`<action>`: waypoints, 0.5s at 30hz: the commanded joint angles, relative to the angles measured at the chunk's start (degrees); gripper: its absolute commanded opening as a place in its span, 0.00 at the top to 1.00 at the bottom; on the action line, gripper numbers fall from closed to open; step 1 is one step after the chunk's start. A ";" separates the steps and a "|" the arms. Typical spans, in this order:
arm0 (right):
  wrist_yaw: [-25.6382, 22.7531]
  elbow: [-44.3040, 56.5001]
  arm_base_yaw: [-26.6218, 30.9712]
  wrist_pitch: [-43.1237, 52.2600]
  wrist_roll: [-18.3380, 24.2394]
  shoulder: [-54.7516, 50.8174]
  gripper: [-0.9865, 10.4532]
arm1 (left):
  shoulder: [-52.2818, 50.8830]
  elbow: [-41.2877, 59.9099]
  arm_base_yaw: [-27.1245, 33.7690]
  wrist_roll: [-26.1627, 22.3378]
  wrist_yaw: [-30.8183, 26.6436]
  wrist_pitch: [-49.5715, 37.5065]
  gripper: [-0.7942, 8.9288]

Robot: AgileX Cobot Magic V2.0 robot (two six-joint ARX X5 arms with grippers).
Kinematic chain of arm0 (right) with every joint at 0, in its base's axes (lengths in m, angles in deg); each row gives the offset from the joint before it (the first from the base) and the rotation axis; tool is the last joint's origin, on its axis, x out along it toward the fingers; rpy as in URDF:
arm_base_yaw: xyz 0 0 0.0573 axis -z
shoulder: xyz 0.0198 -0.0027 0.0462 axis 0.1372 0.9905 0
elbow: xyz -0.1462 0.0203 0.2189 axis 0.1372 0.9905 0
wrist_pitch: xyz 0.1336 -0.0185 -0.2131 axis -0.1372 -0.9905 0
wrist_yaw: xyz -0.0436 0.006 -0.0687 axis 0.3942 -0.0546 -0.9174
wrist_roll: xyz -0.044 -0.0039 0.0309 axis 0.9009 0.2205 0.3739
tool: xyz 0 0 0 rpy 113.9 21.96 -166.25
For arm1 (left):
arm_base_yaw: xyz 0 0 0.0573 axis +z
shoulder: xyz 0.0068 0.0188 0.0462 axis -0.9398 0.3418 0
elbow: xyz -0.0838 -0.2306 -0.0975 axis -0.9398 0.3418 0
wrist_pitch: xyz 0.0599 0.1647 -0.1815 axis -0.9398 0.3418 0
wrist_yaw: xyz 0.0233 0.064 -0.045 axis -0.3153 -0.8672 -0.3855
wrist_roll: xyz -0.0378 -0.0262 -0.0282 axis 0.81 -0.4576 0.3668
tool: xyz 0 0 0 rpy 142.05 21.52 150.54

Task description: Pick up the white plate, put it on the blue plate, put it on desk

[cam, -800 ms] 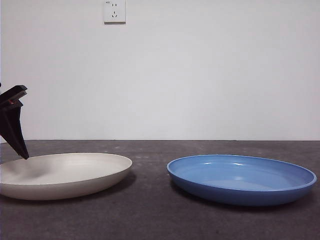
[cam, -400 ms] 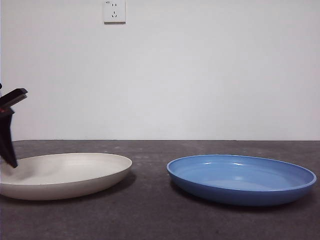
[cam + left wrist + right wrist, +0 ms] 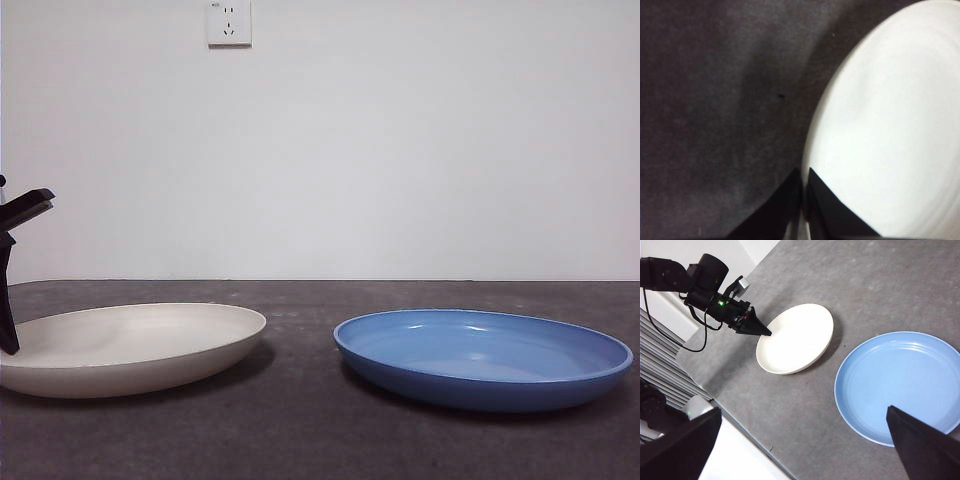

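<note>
The desk (image 3: 300, 440) is dark grey-brown and mottled, backed by a plain white wall (image 3: 420, 150) carrying a socket (image 3: 229, 22). From the front, the white plate (image 3: 130, 345) and the blue plate (image 3: 483, 358) lie side by side, apart, both empty.

The front view catches only a black tip of the left gripper (image 3: 8, 330) at the white plate's outer rim. The left wrist view shows the left gripper (image 3: 802, 180) with its jaws drawn narrow, pinching that rim: one jaw over the inside, the other outside, above the desk.

The right wrist view looks down from high above, showing the white plate whole, most of the blue plate and the left arm reaching in. The right gripper (image 3: 805, 440) hangs above the desk with its jaws spread wide, the blue plate beside one jaw.
</note>
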 commanded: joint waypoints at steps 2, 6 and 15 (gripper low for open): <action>0.13 -0.72 -0.31 0.26 -0.37 0.33 0.42 | 0.92 -3.32 -0.13 -1.09 -0.02 1.68 0.91; -0.04 -2.40 -0.28 -2.12 -0.09 0.33 0.42 | 0.79 -8.17 -1.42 -0.83 -0.02 6.45 0.91; -4.94 -12.26 -0.28 -11.41 2.08 0.33 0.43 | 0.79 -20.65 -10.14 2.25 -0.02 17.42 0.91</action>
